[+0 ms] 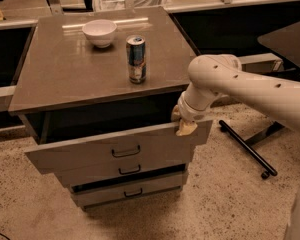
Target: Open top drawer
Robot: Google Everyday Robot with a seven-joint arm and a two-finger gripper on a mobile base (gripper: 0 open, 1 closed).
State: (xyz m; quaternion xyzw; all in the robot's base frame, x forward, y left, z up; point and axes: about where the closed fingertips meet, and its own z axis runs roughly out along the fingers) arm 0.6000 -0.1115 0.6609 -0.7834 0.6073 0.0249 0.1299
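Note:
The top drawer (90, 151) is the widest grey wood-look drawer, with a small black pull handle (126, 152) at its centre. It stands pulled out from under the cabinet top, with a dark gap behind its front. My gripper (184, 125) is at the drawer's upper right corner, on the top edge of the front panel. A cream fingertip (185, 129) hangs over that edge. My white arm (240, 86) reaches in from the right.
A white bowl (99, 32) and a blue-and-silver can (136, 59) stand on the cabinet top (65, 74). Two narrower drawers (130, 170) sit below. A black wheeled stand leg (247, 151) lies on the floor at the right. A dark table (290, 41) is at the far right.

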